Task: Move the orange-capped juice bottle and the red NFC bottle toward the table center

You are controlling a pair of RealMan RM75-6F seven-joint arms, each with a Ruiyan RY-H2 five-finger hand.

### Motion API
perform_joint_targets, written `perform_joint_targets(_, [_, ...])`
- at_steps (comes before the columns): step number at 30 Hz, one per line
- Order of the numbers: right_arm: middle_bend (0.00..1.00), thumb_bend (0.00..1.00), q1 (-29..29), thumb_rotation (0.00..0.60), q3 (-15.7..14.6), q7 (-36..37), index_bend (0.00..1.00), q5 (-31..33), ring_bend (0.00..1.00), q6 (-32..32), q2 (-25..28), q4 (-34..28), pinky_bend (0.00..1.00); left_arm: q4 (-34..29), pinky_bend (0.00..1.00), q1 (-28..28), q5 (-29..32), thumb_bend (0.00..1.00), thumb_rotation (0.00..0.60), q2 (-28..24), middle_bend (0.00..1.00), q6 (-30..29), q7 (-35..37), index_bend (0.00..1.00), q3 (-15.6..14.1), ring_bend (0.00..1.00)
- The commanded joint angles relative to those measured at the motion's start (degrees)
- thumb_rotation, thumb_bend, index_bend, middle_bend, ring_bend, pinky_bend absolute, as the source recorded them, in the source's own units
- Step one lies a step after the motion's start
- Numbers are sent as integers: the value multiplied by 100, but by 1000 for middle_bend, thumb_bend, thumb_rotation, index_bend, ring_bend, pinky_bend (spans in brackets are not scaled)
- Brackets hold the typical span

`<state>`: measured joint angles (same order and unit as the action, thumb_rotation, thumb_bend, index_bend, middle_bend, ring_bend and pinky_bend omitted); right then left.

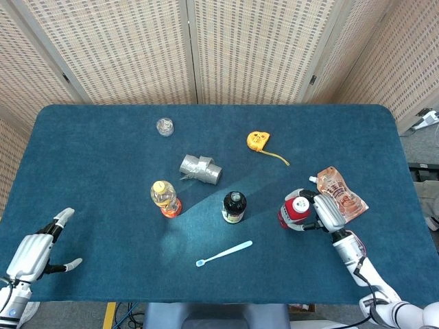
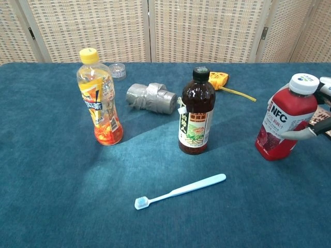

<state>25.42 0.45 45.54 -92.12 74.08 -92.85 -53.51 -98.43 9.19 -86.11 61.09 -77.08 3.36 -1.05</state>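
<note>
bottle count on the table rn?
3, all upright. Orange-capped juice bottle stands left of centre, dark brown bottle in the middle, red NFC bottle on the right with the right hand around it. None appear hidden.

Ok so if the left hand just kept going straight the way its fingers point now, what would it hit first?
Probably nothing close: the left hand points up and to the right over bare table. The orange-capped juice bottle seems to stand right of that line, though depth is hard to judge.
</note>
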Motion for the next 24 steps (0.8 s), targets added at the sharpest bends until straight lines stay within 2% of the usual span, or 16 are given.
perform_joint_targets(1, [222, 0, 7, 600, -19, -15, 161, -27, 340, 10, 43, -43, 471, 0, 378, -1, 2, 60, 600, 2, 71, 2, -5, 37, 0, 231])
perform_joint_targets(6, [135, 0, -11, 600, 8, -115, 47, -44, 253, 135, 147, -182, 469, 2, 378, 1, 8, 60, 600, 5, 71, 14, -18, 37, 1, 231])
perform_joint_targets(14, [122, 0, -98, 600, 10, -636, 41, -94, 217, 353, 608, -728, 430, -1, 378, -3, 4, 60, 600, 14, 71, 5, -60, 37, 5, 231])
perform_joint_targets(24, [149, 0, -439, 600, -55, -2542, 42, 210, 209, 301, 1889, -2481, 406, -37, 378, -81, -53, 60, 600, 16, 71, -143, -167, 37, -11, 231])
